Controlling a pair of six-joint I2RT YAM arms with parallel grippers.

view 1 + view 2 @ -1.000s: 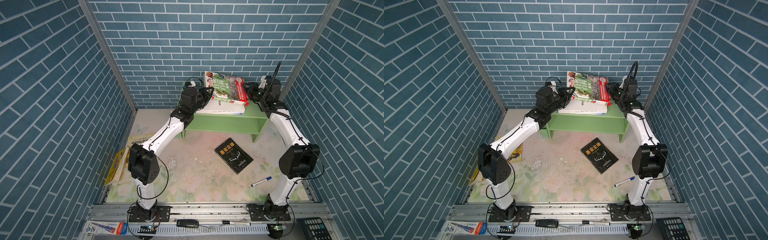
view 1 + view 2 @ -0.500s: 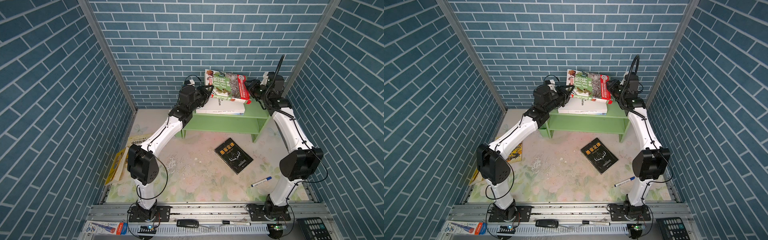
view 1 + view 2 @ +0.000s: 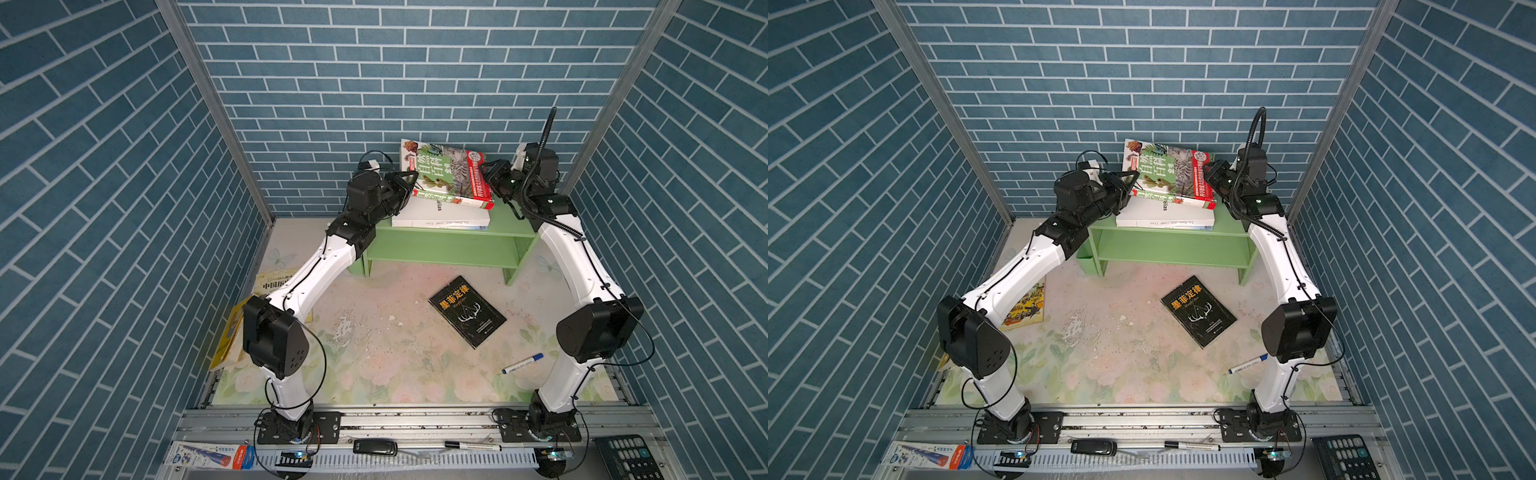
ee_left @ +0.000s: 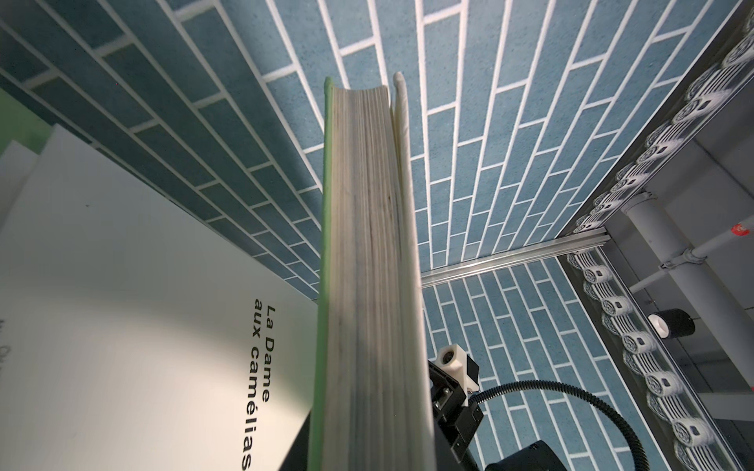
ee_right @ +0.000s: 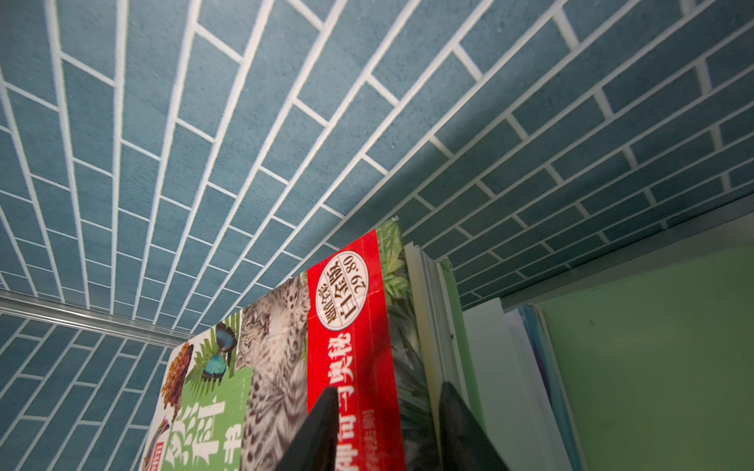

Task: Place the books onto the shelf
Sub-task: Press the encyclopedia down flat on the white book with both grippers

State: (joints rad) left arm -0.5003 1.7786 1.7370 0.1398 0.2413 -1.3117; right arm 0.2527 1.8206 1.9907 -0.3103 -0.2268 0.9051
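Observation:
The green botanical book (image 3: pixel 444 174) hangs tilted above the shelf (image 3: pixel 449 249), its cover facing the camera in both top views. My left gripper (image 3: pixel 409 185) is shut on its left edge, and the book's page block (image 4: pixel 367 244) runs up the middle of the left wrist view. My right gripper (image 5: pixel 387 391) is part open around the red-banded right edge, one black finger (image 5: pixel 322 428) on the cover. Under it a plain white book (image 3: pixel 436 212) lies flat on the shelf top, over a thinner blue-edged one (image 5: pixel 538 367). A black book (image 3: pixel 467 309) with orange characters lies on the floor mat.
Yellow books (image 3: pixel 276 280) lie by the left wall, partly under my left arm. A blue-capped marker (image 3: pixel 522 363) lies near the right arm's base. The shelf's lower tier (image 3: pixel 1167 257) holds nothing. The brick back wall stands close behind the shelf.
My left gripper has lifted the green book slightly, and it stands a little steeper. The right wrist has risen and drawn in a touch. The books on the floor have not moved.

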